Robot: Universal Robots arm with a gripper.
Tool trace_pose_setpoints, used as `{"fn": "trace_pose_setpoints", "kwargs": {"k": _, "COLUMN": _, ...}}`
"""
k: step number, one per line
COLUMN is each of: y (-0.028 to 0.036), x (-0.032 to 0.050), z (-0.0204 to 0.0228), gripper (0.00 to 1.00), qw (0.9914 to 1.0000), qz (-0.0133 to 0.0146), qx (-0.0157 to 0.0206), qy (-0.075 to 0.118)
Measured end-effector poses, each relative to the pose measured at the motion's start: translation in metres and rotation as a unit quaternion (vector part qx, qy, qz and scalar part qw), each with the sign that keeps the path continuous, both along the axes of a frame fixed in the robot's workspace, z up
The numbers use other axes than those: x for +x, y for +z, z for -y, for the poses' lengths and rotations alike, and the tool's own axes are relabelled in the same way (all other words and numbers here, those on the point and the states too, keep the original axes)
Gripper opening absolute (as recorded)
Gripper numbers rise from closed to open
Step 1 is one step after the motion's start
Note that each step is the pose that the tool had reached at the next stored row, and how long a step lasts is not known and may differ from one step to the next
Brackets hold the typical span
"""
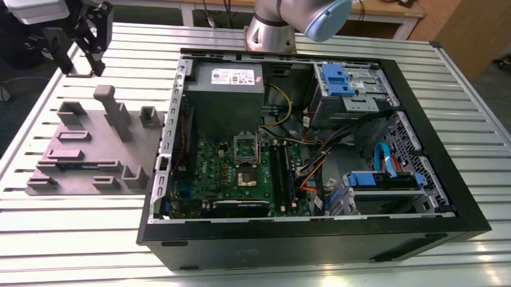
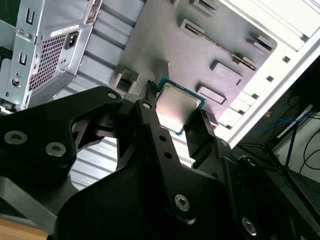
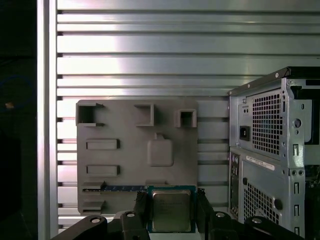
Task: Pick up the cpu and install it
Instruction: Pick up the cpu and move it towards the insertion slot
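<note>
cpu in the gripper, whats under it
The gripper holds the cpu above the grey tray and the slatted table; the spot directly beneath the chip is covered.

Slatted aluminium table point(image 1: 80, 239), glaring under bright overhead light; pale wooden furniture point(image 1: 471, 30) beyond its far edge; dark floor point(image 1: 9, 89) along the exterior view's left.

A grey robot arm point(image 1: 271, 30) with a blue joint cap rises at the top of the exterior view. Its black gripper point(image 1: 78, 60) hangs at the exterior view's upper left, jaws pointing down. In both wrist views the two jaws are closed on opposite edges of the cpu point(image 3: 171, 210), gripping it between their tips with its metal top facing the cameras
</note>
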State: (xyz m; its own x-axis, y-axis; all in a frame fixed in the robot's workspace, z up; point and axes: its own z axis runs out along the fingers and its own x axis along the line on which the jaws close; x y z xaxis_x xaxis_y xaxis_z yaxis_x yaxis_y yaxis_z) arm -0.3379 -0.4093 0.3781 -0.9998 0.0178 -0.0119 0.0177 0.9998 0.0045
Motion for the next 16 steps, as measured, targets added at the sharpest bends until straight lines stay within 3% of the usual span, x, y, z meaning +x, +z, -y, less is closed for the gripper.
{"fn": "trace_pose_setpoints", "kwargs": {"k": 16, "y": 0.0000, "x": 0.0074, "z": 0.0000, "gripper": 0.47, "qw": 1.00000, "qz": 0.0000, "qx": 0.0000, "qy": 0.000}}
